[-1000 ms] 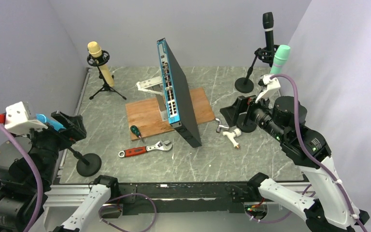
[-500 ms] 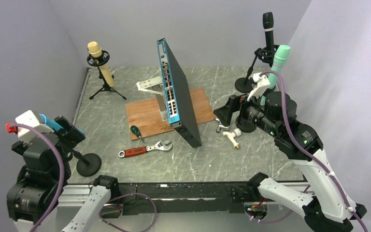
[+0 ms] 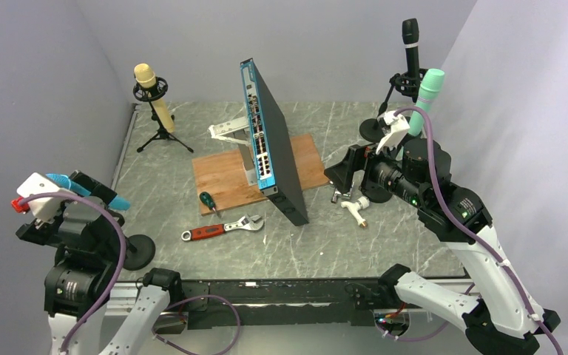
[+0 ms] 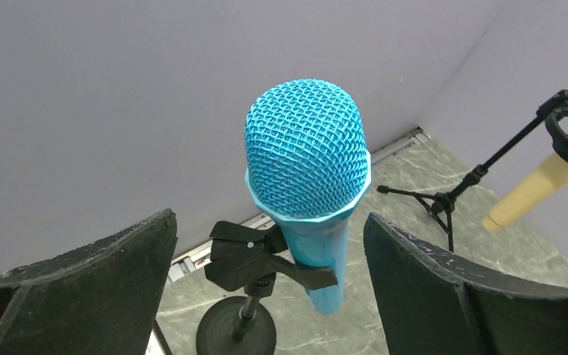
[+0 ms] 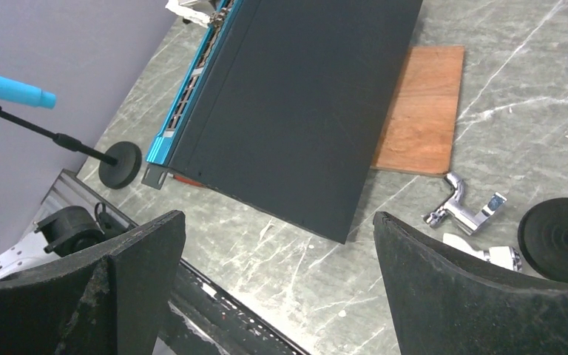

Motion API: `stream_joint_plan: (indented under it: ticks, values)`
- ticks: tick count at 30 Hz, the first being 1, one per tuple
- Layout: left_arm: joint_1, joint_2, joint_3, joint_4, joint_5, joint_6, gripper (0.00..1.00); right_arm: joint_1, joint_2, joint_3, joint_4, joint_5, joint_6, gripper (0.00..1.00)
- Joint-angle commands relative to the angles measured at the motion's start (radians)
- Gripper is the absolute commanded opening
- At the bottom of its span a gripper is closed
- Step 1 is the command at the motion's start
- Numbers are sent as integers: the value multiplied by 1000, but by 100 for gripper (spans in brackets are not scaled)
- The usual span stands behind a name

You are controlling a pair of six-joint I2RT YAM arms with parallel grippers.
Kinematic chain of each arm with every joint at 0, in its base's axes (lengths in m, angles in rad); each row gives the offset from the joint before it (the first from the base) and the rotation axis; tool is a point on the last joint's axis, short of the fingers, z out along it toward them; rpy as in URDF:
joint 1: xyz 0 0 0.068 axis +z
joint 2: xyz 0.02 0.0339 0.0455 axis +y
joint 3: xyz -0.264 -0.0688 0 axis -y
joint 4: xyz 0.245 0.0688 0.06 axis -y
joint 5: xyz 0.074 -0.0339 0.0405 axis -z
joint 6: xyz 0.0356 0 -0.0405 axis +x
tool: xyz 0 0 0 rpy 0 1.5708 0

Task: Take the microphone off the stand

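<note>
1. The blue microphone [image 4: 307, 170] is looking like a bright cyan handheld. It has a rounded mesh grille up top, a faceted collar under that, and a smooth plastic body narrowing toward the tail.
2. It's sitting in a black clip [image 4: 266, 259] on a thin black stand [image 4: 237, 336] with a round base. That puts it at the far left of the overhead view, low down and close to the wall.
3. Its long axis is running on a slant. In the overhead view the tail is pointing toward the lower right and the grille end toward the upper left. In the left wrist view the grille is facing almost straight into the lens, with the body dropping away behind it toward the bottom of the frame.
4. The left gripper [image 4: 270, 222] is spreading its fingers wide, one on each side of the mic. Both are standing clear of it, with nothing gripped.
5. The right gripper [image 5: 279, 222] is also gaping wide and carrying nothing. It's hanging to the right of the dark network switch [image 5: 296, 111], right of centre in the overhead view.
</note>
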Motion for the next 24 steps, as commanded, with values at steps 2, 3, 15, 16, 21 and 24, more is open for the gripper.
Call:
stream_joint_plan:
  ticks: [2, 3, 15, 16, 21, 24]
  values:
    - [5, 25, -49, 145, -109, -41, 99, -2, -9, 4, 49, -27, 24, 100]
    - [5, 26, -66, 181, -122, -28, 99, -1, -8, 4, 49, -28, 26, 100]
    - [11, -43, -244, 527, -180, 170, 65, -3, -18, -2, 38, -13, 43, 100]
    - [13, -49, -248, 542, -169, 183, 59, -2, -16, -3, 41, -16, 45, 100]
    - [13, -67, -262, 595, -140, 256, 38, -2, -3, -10, 58, -34, 56, 100]
    - [13, -74, -267, 624, -128, 294, 28, -2, 5, -10, 64, -43, 60, 100]
